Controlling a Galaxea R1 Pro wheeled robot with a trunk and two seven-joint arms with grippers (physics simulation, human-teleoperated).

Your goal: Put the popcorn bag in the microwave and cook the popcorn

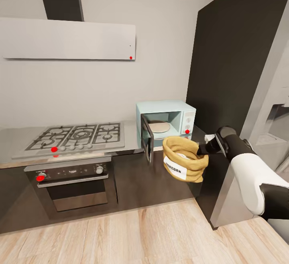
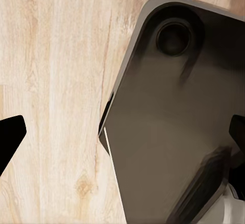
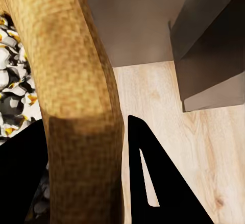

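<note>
The popcorn bag (image 1: 185,158) is held by its rolled rim in the closed right claw (image 1: 202,149), lower right of centre. It hangs before the open microwave (image 1: 165,127). The left claw (image 2: 122,142) is seen spread wide, empty, above the floor (image 2: 51,81).

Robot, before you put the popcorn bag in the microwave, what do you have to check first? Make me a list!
1. Microwave door open: ok, it is swung wide toward the robot.
2. Room inside: ok, just the round plate on its floor.
3. Hold on the popcorn bag: ok, the right gripper has the rolled rim pinched between its fingers.
4. Bag upright: ok-ish, it tilts a little, mouth up, popcorn inside.
5. Bag lined up with the opening: not ok, it hangs in front of the counter, lower than the opening.
6. Left gripper out of the way: ok, it hangs open over the robot's base and floor.
</note>
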